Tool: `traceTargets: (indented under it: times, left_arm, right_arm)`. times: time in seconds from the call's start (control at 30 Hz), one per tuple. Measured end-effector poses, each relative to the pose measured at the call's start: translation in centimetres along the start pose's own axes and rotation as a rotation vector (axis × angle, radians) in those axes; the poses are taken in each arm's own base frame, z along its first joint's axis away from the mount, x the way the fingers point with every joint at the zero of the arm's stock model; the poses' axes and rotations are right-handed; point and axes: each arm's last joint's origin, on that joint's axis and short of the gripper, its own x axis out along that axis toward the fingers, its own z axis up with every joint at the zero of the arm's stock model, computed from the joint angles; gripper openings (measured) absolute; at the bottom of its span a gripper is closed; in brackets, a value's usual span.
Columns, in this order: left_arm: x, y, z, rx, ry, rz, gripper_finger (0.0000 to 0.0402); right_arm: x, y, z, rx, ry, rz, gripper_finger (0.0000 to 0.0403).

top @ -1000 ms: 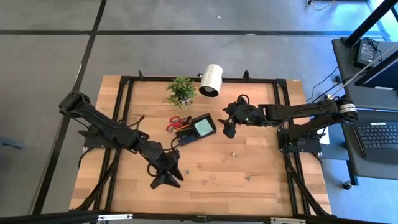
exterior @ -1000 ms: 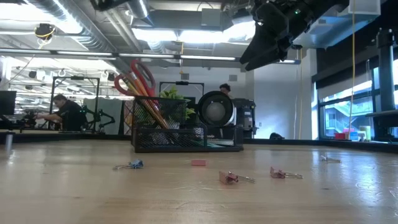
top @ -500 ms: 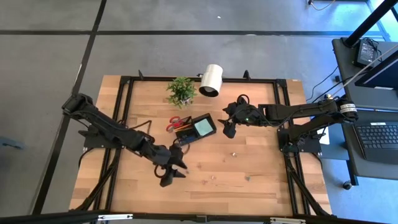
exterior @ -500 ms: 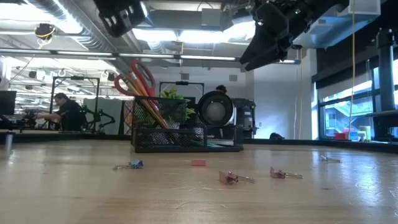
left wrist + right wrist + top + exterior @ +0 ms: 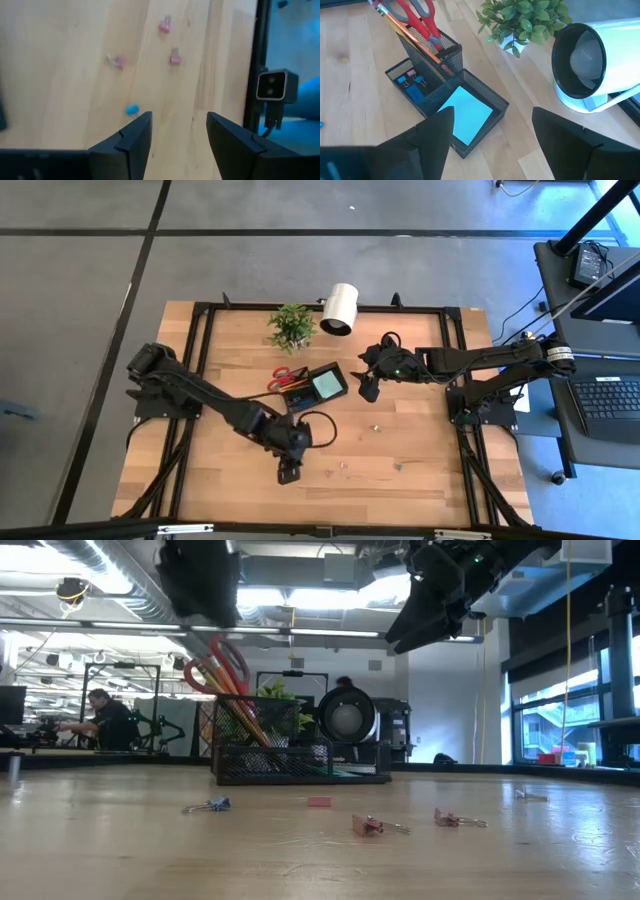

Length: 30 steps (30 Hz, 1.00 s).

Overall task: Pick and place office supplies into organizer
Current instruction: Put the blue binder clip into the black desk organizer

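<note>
1. Five small pink and blue metal binder clips [image 5: 368, 826] lie loose at the near part of the wooden surface [image 5: 420, 435].
2. Left pincer [image 5: 288, 476] hovers above them, fingers apart, empty.
3. Black mesh organizer [image 5: 315, 388] farther back holds red-handled scissors [image 5: 412, 12], teal note pad [image 5: 465, 114].
4. Right pincer [image 5: 366, 392] waits beside organizer, fingers apart, empty.

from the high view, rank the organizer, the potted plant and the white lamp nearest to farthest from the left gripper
Left gripper hangs over the table's front middle.
1. Organizer: just beyond it, toward the table's middle.
2. Potted plant: at the back edge, behind the organizer.
3. White lamp: back edge, beside the plant on the right arm's side.
</note>
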Motion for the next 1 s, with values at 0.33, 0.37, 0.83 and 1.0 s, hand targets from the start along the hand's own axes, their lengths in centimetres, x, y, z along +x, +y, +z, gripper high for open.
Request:
traceTargets:
  times: [0.33, 0.37, 0.83, 1.0]
  left_arm:
    - [3.2, 2.3, 0.4, -0.266, 0.099, 0.119, 0.0182]
    - [3.5, 2.5, 0.4, -0.273, 0.101, 0.128, 0.0182]
    - [5.8, 2.0, -0.5, -0.379, 0.118, 0.178, 0.0182]
    - [5.2, -0.4, 0.6, -0.336, 0.081, 0.116, 0.0182]
  right_arm:
    - [0.0, 0.0, 0.0, -0.001, 0.0, 0.0, 0.0272]
    - [0.0, 0.0, 0.0, -0.001, 0.0, 0.0, 0.0272]
    - [0.0, 0.0, 0.0, 0.049, 0.0, 0.0, 0.0272]
    - [0.0, 0.0, 0.0, 0.052, 0.001, -0.001, 0.0272]
